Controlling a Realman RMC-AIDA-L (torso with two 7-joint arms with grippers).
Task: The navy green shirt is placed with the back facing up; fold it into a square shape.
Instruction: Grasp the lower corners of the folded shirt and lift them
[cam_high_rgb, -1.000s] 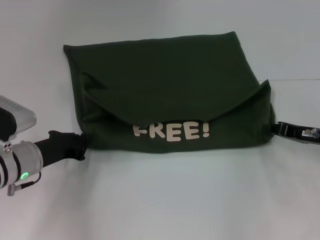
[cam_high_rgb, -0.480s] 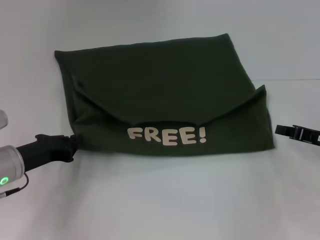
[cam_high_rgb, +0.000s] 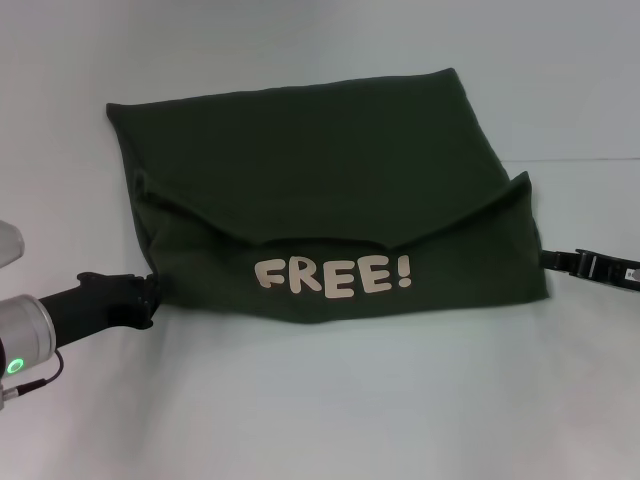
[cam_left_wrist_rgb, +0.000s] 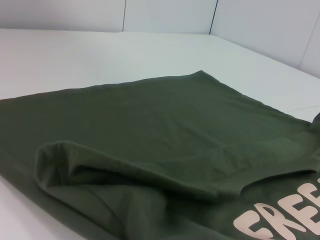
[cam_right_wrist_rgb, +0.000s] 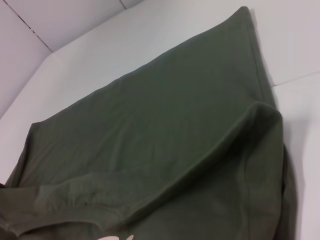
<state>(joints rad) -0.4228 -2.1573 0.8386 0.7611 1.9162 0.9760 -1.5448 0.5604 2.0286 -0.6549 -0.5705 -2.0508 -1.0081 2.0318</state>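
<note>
The navy green shirt (cam_high_rgb: 330, 190) is lying across the middle of the head frame on the white desk (cam_high_rgb: 330, 400), folded into a wide rectangle. Its lower edge is turned up so the cream "FREE!" lettering (cam_high_rgb: 333, 274) is showing along the bottom of the bundle, with a plain flap draping over it in a shallow V.

The left pincer (cam_high_rgb: 148, 295) is sitting at the lower-left corner of the shirt, touching or just beside the cloth — whether it is gripping anything, I cannot tell, as the tips are hidden against the dark fabric. The right pincer (cam_high_rgb: 556, 260) is sitting at the right edge of the frame, at the shirt's lower-right corner; its opening cannot be read either. Both wrist views are showing only fabric folds, no fingers.

Judgement: a lengthwise fold is looking complete, and the step in hand is the handling of the two near corners. The shape is still wider than tall — the next move is likely calling for one side to be carried across to the other, with edges kept aligned so the flap does not slip.
</note>
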